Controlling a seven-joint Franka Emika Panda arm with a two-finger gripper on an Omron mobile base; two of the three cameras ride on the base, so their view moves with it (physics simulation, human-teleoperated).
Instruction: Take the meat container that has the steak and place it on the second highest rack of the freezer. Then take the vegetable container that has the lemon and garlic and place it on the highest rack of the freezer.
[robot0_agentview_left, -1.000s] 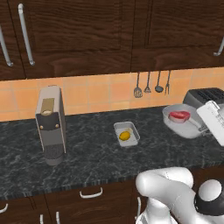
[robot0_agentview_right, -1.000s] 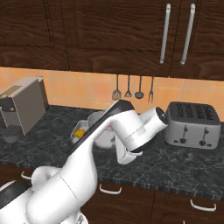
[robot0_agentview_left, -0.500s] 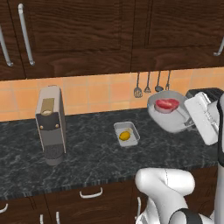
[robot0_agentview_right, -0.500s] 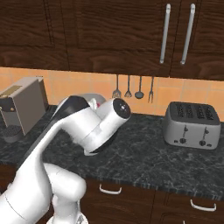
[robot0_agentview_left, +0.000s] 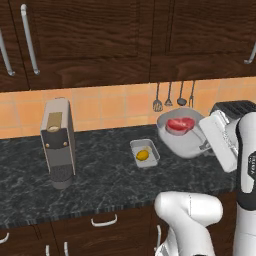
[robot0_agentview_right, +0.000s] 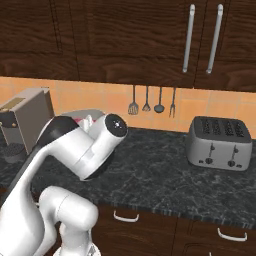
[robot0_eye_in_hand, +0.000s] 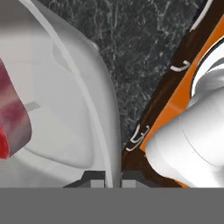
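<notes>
Left base view, left to right: a grey coffee machine (robot0_agentview_left: 58, 141) stands upright on the dark marbled surface (robot0_agentview_left: 100, 175); near the middle of that surface a small rectangular vegetable container (robot0_agentview_left: 145, 153) rests flat, with the lemon (robot0_agentview_left: 143, 155) inside it; I cannot make out the garlic there. To the right of it, the round grey meat container (robot0_agentview_left: 184, 135) is raised clear of the surface and tilted, its open face turned toward the camera; the steak (robot0_agentview_left: 180, 124) lies inside, against the upper part of the bowl. My gripper (robot0_agentview_left: 205, 146) is at the container's right rim; a toaster (robot0_agentview_left: 235, 108) stands behind my white hand; utensils (robot0_agentview_left: 170, 96) hang on the orange tiled wall above the container.

Right base view: the coffee machine (robot0_agentview_right: 26, 120) is at the left; my arm covers most of the meat container (robot0_agentview_right: 80, 114), of which only the upper rim shows; the toaster (robot0_agentview_right: 219, 143) is well apart at the right.

Hand view: the container's thin rim (robot0_eye_in_hand: 83, 98) runs straight down between my two fingertips (robot0_eye_in_hand: 94, 180); the gripper (robot0_eye_in_hand: 107, 181) is pressed together, pinching that rim; the steak (robot0_eye_in_hand: 14, 120) shows at the left edge, inside the bowl.
</notes>
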